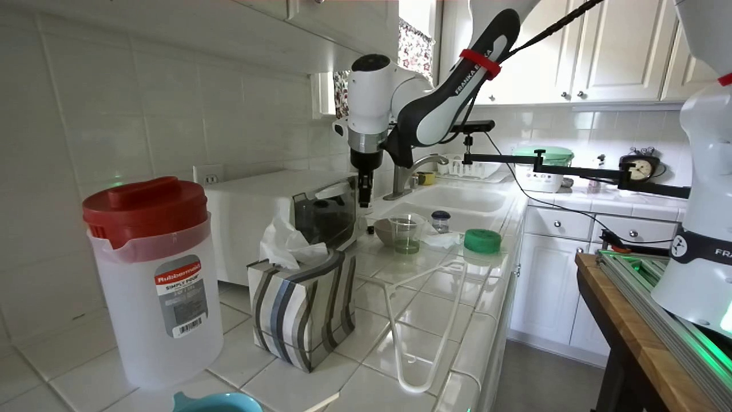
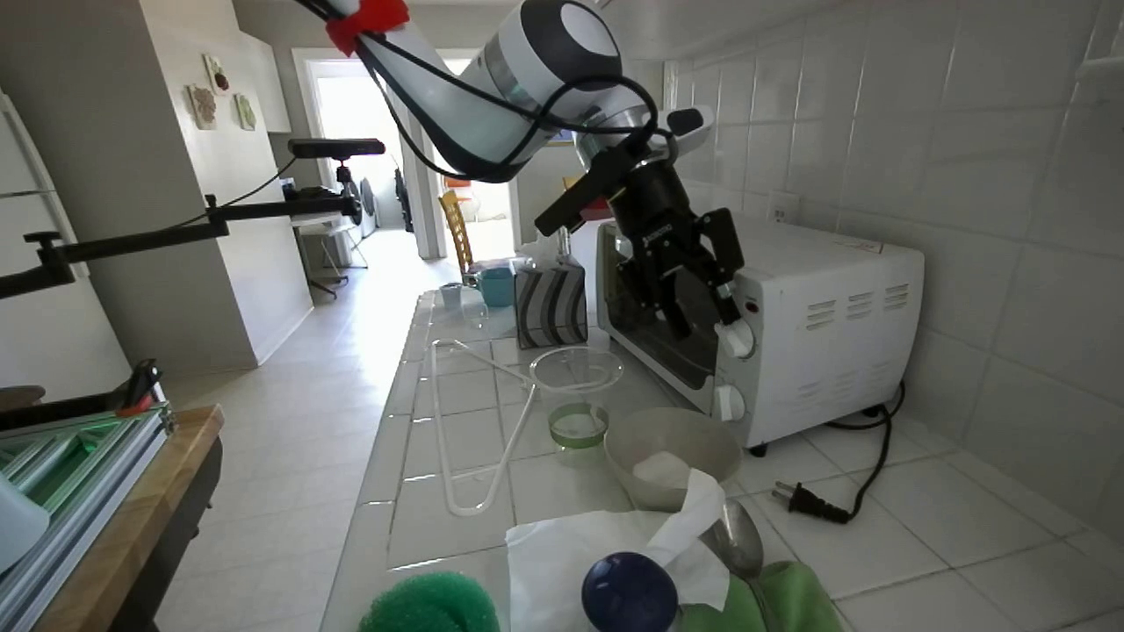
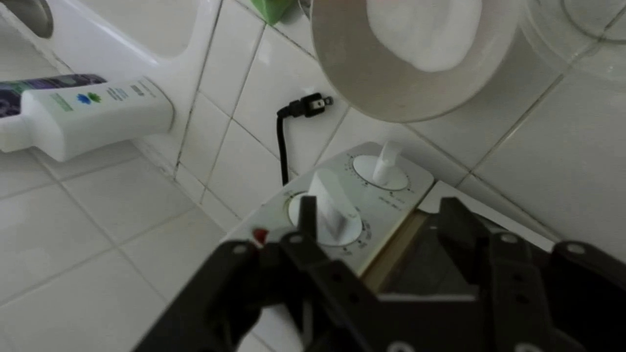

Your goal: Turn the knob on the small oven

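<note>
arm (image 1: 434, 114) bent downward, fingers (image 3: 459, 237) spread near upper knob (image 2: 736, 338)

In the wrist view the blurred end effector (image 3: 377, 215) hides part of the oven (image 3: 377, 224); dial print (image 3: 363, 238) is unreadably small. In an exterior view the blue cup (image 1: 220, 403) is cut off.

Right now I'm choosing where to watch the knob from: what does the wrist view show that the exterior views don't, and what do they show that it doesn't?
Only the wrist view: the printed marks around the knobs, and the flower print on the white bottle.
Only the exterior views: the striped tissue box, the red-lidded jug and the arm.
Shared by all: the small oven, the open gripper, the bowl and the clear cup. The knobs and black plug also show in an exterior view.
</note>
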